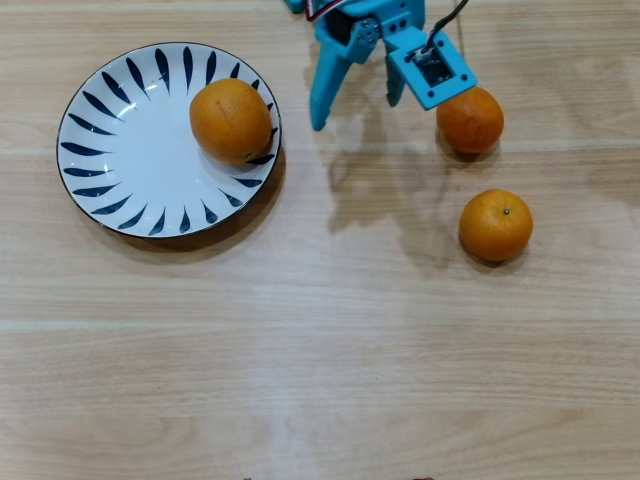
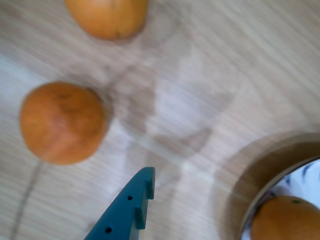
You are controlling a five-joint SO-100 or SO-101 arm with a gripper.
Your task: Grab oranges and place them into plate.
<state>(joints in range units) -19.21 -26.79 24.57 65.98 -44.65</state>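
Observation:
The white plate (image 1: 130,150) with dark blue leaf strokes lies at the upper left in the overhead view. The large orange (image 1: 231,120) rests on its right side. Two smaller oranges lie on the table at the right: one (image 1: 470,120) beside the arm's camera block, one with a stem dot (image 1: 496,225) below it. My teal gripper (image 1: 356,112) hangs at the top centre, open and empty, between plate and oranges. The wrist view shows one fingertip (image 2: 132,205), the near small orange (image 2: 62,122), the far one (image 2: 107,15), the plate rim (image 2: 300,177) and the large orange (image 2: 287,220).
The light wooden table (image 1: 320,350) carries nothing else in view. The arm's camera block (image 1: 430,65) sits just above and left of the upper small orange.

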